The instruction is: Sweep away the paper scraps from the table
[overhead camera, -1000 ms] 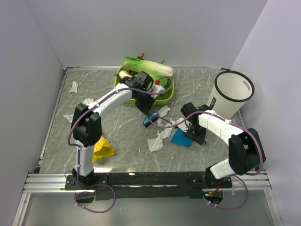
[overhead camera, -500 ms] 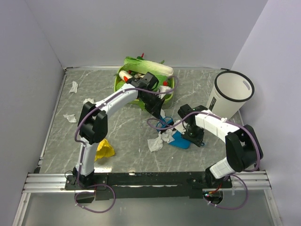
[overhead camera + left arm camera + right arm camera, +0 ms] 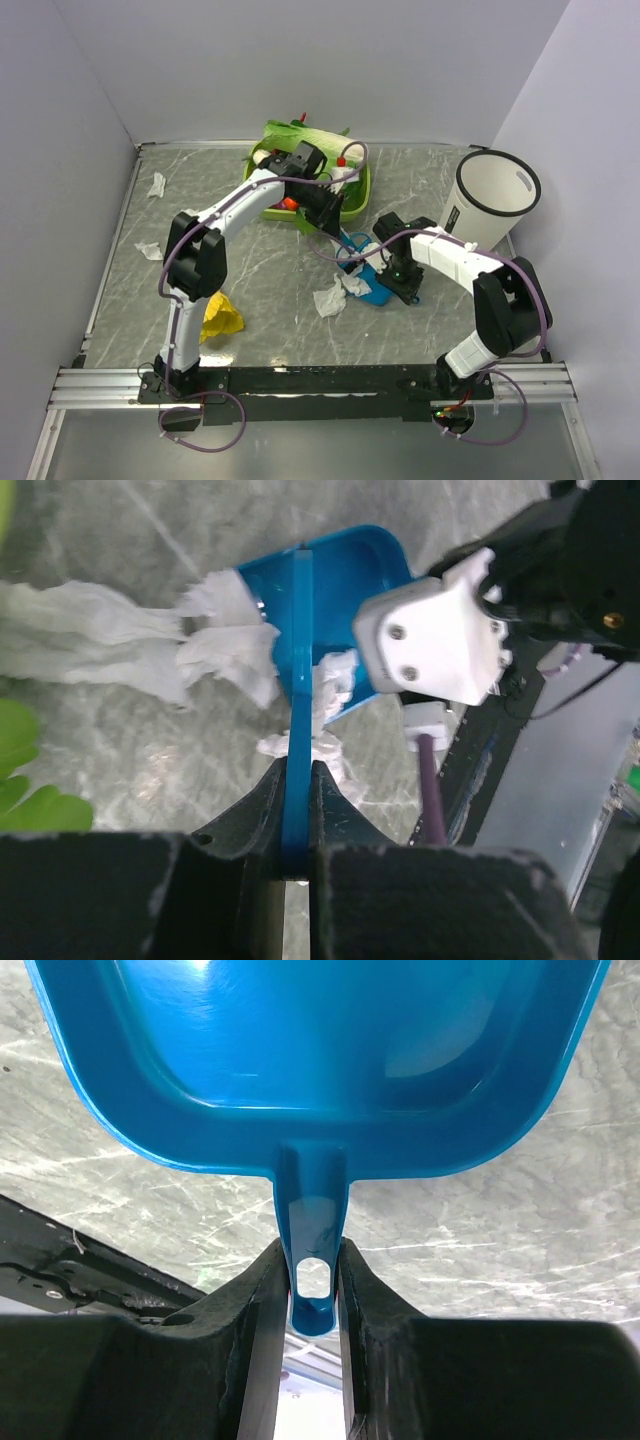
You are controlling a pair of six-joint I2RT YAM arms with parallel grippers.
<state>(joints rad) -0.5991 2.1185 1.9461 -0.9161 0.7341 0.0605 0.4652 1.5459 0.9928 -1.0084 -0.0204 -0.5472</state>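
Shows a grey-green veined counter (image 3: 260,265) from above, two arms meeting near its middle. Pinches a thin blue tool (image 3: 300,650) in the left gripper (image 3: 297,772), jaws closed hard against it. Seen edge-on, so hard to tell brush from scraper. Clamps the handle of a blue dustpan (image 3: 320,1050) in the right gripper (image 3: 312,1260), jaws nearly together around it, the pan's far lip cut off at the frame top. Places paper scraps (image 3: 225,645) bunched at the pan's lip beside the tool, some touching the blue plastic, others lying well apart along the counter's left side. Includes a white bin (image 3: 490,200) at the right, bearing a dark label (image 3: 452,214) with writing too small to read. Partly hides a green tray (image 3: 358,205) and leafy vegetable (image 3: 300,135) behind the left arm. Adds a yellow cloth (image 3: 222,316) near that arm's base.
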